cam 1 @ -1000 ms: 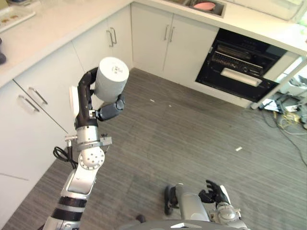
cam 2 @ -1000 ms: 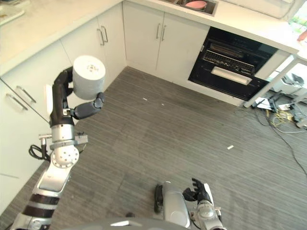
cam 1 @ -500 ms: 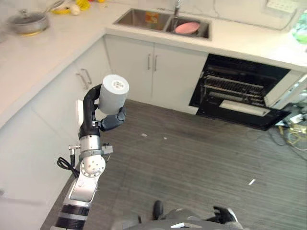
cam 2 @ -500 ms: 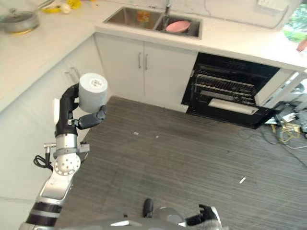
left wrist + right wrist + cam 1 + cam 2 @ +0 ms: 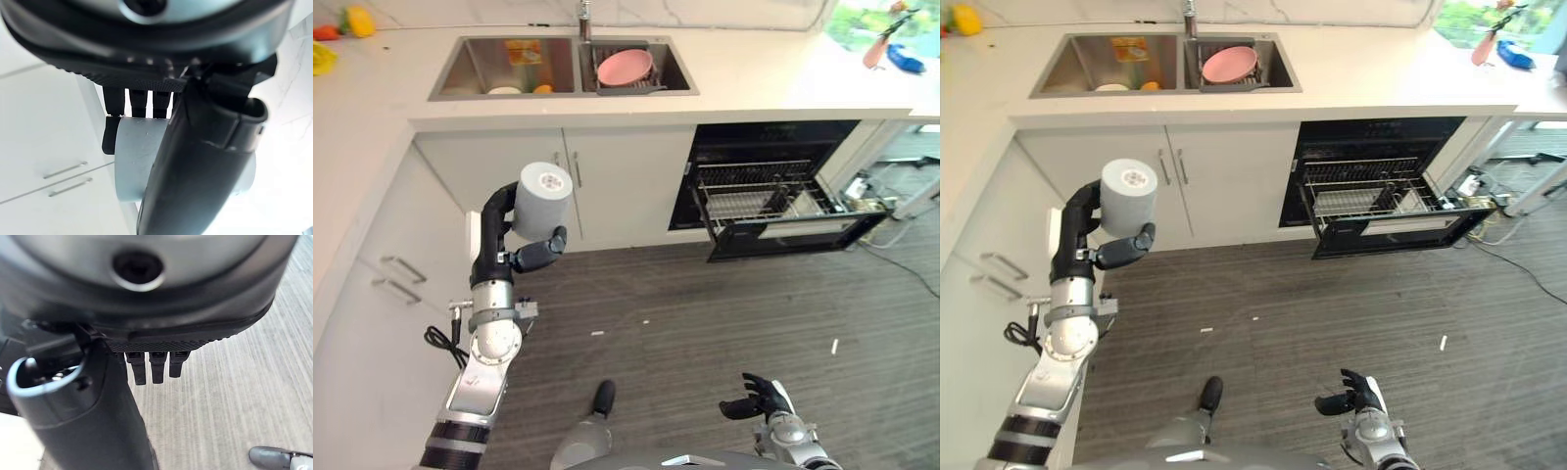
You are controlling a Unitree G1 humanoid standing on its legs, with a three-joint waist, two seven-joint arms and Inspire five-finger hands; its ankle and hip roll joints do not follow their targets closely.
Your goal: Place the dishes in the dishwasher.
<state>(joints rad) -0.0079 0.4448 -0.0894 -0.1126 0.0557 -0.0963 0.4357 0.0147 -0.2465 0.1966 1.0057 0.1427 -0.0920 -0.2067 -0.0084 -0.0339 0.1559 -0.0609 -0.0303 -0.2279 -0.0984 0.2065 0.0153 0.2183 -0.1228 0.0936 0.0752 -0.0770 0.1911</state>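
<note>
Since the earlier frame the camera has swung toward the dishwasher [image 5: 773, 201], now open with its rack out. Left hand [image 5: 524, 250] grips the grey cup [image 5: 542, 200], raised well left of it; right hand [image 5: 754, 399] hangs relaxed, empty. Carrying step; next, approach the rack. No writing legible.

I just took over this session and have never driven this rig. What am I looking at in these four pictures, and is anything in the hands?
This is a two-legged humanoid with two arms ending in dark fingered hands. The two wide pictures come from its head, looking down at a kitchen; the two close ones come from its wrists. The left hand is curled round a grey cup, held upside down. The right hand hangs low over the floor, fingers relaxed, holding nothing. Ahead, the dishwasher stands open with its rack pulled out, and a pink bowl sits in the sink.
</note>
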